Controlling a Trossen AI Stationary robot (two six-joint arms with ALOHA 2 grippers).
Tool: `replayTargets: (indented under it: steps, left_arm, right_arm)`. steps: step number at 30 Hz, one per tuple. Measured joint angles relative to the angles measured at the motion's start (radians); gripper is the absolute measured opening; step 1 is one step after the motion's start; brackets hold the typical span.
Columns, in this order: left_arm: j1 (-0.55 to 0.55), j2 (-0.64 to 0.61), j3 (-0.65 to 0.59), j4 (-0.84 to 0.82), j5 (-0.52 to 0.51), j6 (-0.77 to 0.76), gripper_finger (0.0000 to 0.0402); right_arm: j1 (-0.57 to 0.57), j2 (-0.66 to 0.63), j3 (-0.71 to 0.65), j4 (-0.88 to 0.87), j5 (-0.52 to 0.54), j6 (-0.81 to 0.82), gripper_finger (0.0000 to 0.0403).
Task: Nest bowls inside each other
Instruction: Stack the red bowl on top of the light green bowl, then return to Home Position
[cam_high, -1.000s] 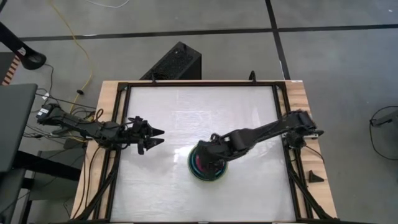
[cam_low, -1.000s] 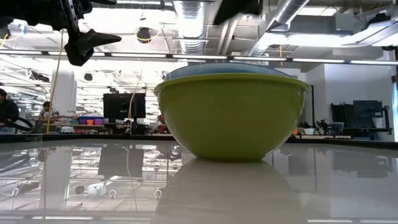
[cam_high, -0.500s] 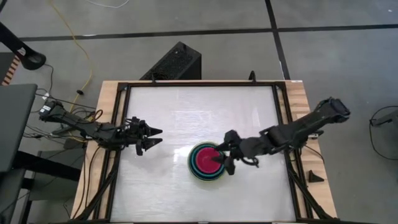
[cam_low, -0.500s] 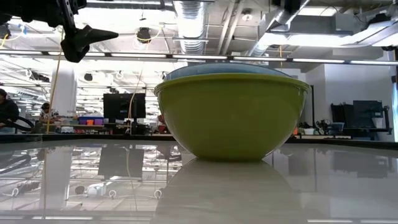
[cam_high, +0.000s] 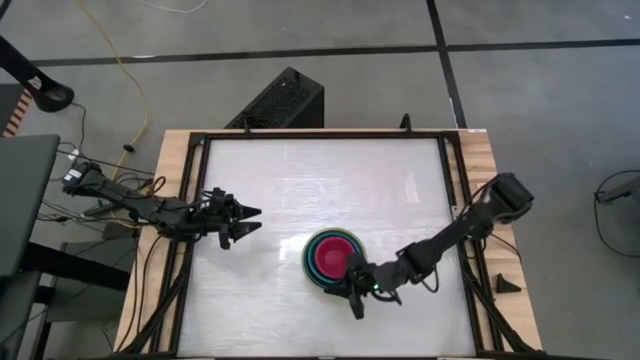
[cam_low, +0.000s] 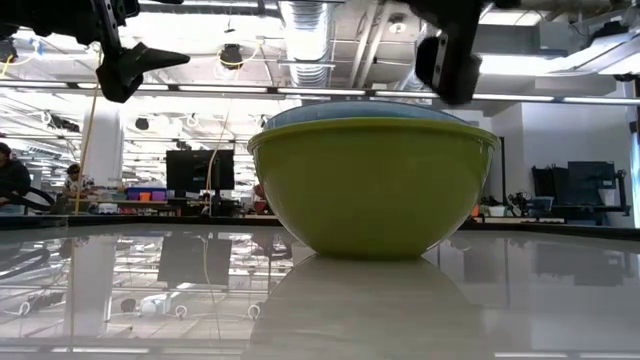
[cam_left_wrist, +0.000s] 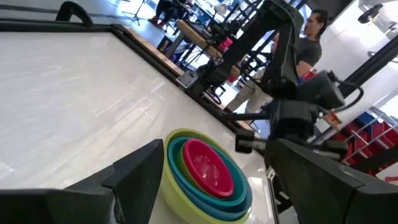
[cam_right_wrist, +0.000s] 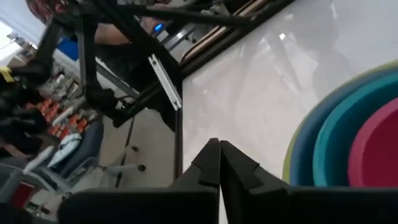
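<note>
Right wrist view: my right claw (cam_right_wrist: 219, 163) is pinched fully together, its two dark fingers meeting in a point, and it holds nothing. It hangs at the rim of the stack of bowls. Along one edge of this view curve the rims of the olive-green bowl (cam_right_wrist: 314, 127), the light blue bowl (cam_right_wrist: 306, 142), the teal bowl (cam_right_wrist: 339, 130) and the magenta-red bowl (cam_right_wrist: 379, 155).

Seen from the high view, my right claw (cam_high: 357, 300) sits at the near right side of the stack, overlapping its rim. My right arm runs back from there to its base at the right edge of the table (cam_high: 300, 170).

The bowls are nested one inside another and stand upright, a little right of the table's middle and toward the near edge. From above they show as rings: olive-green (cam_high: 308, 268) outermost, then light blue and teal, then a thin ring of the lime-green bowl (cam_high: 315, 256), with the magenta-red bowl (cam_high: 332, 258) in the centre.

In the low view the olive-green bowl (cam_low: 372, 190) fills the middle, with the light blue rim (cam_low: 372, 108) showing just above its lip.

My left claw (cam_high: 248, 220) waits well apart at the left side of the table, fingers spread wide and empty, pointing toward the stack.

Beyond the table, the left wrist view shows a person (cam_left_wrist: 309, 43) standing in the room.
</note>
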Motion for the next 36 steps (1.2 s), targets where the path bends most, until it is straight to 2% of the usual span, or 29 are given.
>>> replayTargets:
  steps: [1,12,17,21,28,33,36]
  left_arm:
    - [0.000,0.000,0.000,-0.001,0.000,-0.002,0.0293]
    - [0.000,0.000,0.000,-0.003,-0.004,-0.026,0.0293]
    - [0.000,0.000,0.000,-0.003,-0.004,-0.027,0.0293]
    - [0.000,0.000,0.000,-0.004,-0.009,-0.026,0.0293]
    - [0.000,0.000,0.000,-0.004,-0.019,-0.024,0.0293]
    - [0.000,0.000,0.000,-0.004,-0.024,-0.028,0.0293]
    - [0.000,0.000,0.000,-0.001,-0.025,-0.024,0.0293]
  right_arm:
    - [0.000,0.021,0.000,0.021,0.003,-0.005,0.0022]
    - [-0.051,0.127,0.020,0.046,0.002,0.056,0.0020]
    - [-0.060,0.124,0.020,-0.033,-0.016,0.079,0.0020]
    - [-0.070,0.120,0.021,-0.050,-0.082,0.084,0.0020]
    - [-0.058,0.119,0.090,-0.191,-0.083,0.039,0.0020]
    - [-0.057,0.052,0.113,-0.209,-0.033,-0.037,0.0075]
    - [-0.049,-0.033,0.113,-0.282,0.078,-0.108,0.0104]
